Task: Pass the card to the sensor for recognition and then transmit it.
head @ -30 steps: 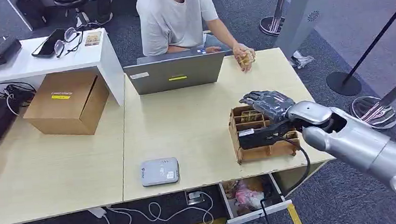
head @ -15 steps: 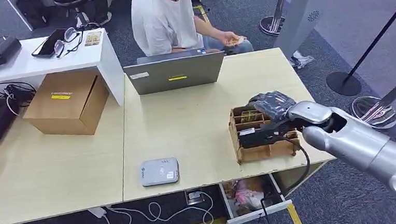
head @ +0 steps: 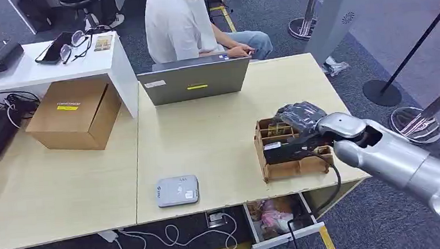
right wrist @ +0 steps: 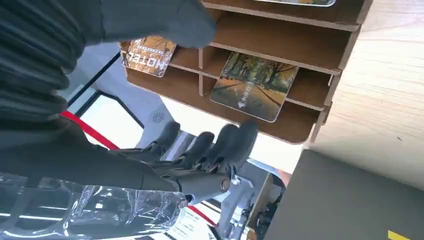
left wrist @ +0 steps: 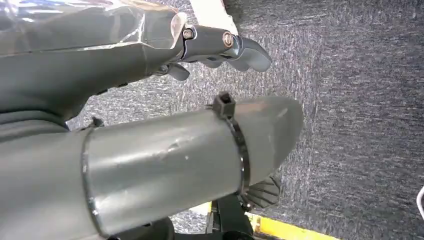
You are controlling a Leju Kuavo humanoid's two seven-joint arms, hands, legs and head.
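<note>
The right hand (head: 301, 117) hovers over the rack (head: 292, 167) at right of centre, fingers (right wrist: 220, 145) curled but empty — the cards (right wrist: 254, 86) sit in their slots. A thumb (right wrist: 165, 22) closing crooked could jam a card against a divider; the sensor (head: 177, 190) lies lower centre.

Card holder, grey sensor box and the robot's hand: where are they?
card holder (head: 292, 167), head view, front wooden wall.
sensor box (head: 177, 190), head view, middle of its top.
right hand (head: 301, 115), head view, back of the hand.
</note>
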